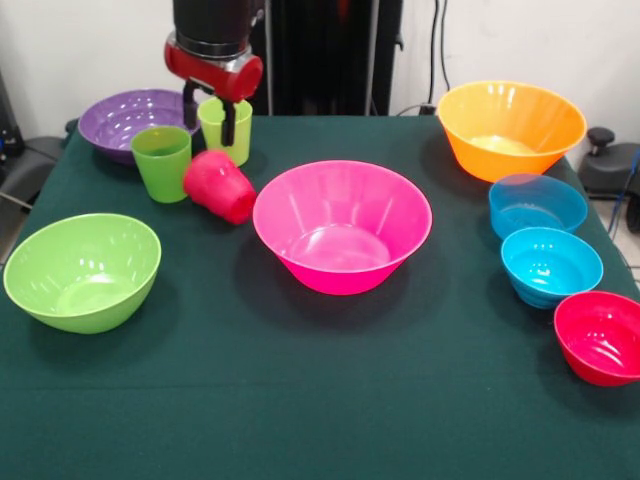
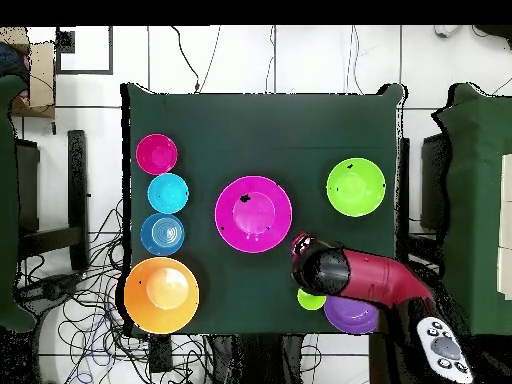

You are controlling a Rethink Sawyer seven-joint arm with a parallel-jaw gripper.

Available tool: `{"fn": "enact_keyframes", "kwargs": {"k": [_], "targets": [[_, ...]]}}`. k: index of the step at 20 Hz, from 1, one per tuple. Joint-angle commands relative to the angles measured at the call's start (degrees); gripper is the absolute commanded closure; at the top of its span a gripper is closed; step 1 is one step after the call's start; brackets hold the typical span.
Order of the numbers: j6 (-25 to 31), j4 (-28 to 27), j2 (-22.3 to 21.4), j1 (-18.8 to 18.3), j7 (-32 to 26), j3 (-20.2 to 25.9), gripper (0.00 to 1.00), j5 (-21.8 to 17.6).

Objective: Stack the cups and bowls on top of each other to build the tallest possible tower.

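The robot's hand [image 1: 216, 112] hovers open near the lime-green cup [image 1: 231, 128], at the table's [image 1: 300, 400] far left. Beside it stand an upright green cup [image 1: 162, 163] and a tipped red cup [image 1: 220, 186]. Seven bowls surround them: purple [image 1: 125, 120], lime-green [image 1: 82, 270], pink [image 1: 342, 225], orange [image 1: 510, 125], blue [image 1: 537, 205], turquoise [image 1: 551, 265], red [image 1: 602, 337].

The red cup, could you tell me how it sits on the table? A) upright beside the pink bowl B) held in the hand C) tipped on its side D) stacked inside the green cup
C: the red cup lies tipped over, its base toward the camera, next to the upright green cup.
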Motion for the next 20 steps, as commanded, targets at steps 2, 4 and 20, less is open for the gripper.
{"fn": "enact_keyframes", "kwargs": {"k": [2,4,20], "targets": [[0.76,-1.29,0.65,-2.51,-6.99,6.18,0.00,-4.96],[1.04,-1.37,0.49,-2.77,-6.94,6.35,0.00,-5.29],[-4.00,-1.17,4.04,0.06,-0.80,6.97,0.00,-5.01]]}}
